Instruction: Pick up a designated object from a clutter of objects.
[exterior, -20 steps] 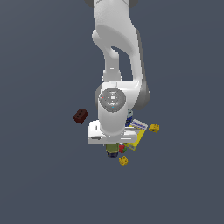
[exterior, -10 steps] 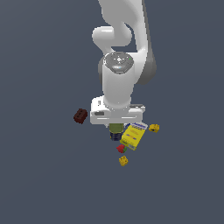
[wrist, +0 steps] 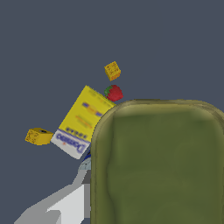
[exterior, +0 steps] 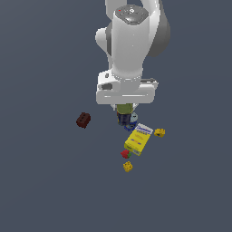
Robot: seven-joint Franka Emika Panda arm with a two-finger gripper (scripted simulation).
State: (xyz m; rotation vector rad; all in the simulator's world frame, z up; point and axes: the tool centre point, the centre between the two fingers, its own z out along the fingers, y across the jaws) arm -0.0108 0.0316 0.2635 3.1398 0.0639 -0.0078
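The olive-green cylinder (exterior: 125, 108) hangs upright under the arm's hand, its dark blue end (exterior: 123, 119) pointing down, above the clutter. My gripper (exterior: 126, 107) is shut on it; the fingertips show below the white hand in the exterior view. In the wrist view the cylinder (wrist: 157, 162) fills much of the picture, with one grey-white finger (wrist: 65, 205) beside it. Below lie the flat yellow box (exterior: 138, 139), which also shows in the wrist view (wrist: 85, 118), and the blue can (exterior: 132, 123), partly hidden behind the cylinder.
A dark red-brown brick (exterior: 83, 120) lies apart at the exterior view's left. Two yellow bricks (exterior: 159, 132) (exterior: 128, 166) and a red-and-green strawberry (exterior: 126, 154) lie around the box. The wrist view shows the bricks (wrist: 112, 70) (wrist: 38, 136) and the strawberry (wrist: 113, 92).
The arm has risen, carrying the olive cylinder up off the floor and away from the clutter. The other items have stayed in place.
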